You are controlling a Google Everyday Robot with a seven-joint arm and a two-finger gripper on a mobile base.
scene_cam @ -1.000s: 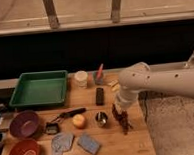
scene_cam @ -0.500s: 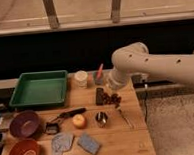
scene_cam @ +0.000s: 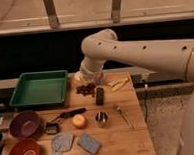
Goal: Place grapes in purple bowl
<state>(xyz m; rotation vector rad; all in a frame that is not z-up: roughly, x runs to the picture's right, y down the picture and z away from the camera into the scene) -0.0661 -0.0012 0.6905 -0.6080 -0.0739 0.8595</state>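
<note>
Two bowls, front left: the orange-red bowl with a pale centre (scene_cam: pixel 24 153) is a decoy. Just behind it, the round dark purple bowl (scene_cam: pixel 24 123) is your target and looks empty.
Mid-table: a round orange fruit (scene_cam: pixel 79 121) and a small metal cup (scene_cam: pixel 101 119) stand near the route, so carry high.
Grapes: the dark red-purple grape bunch (scene_cam: pixel 85 91) hangs beside the green plastic tray (scene_cam: pixel 39 88), well apart from the purple bowl.
Gripper: the white arm's gripper (scene_cam: pixel 86 86) is over the table's far side, jaws clamped on the bunch for carrying.
</note>
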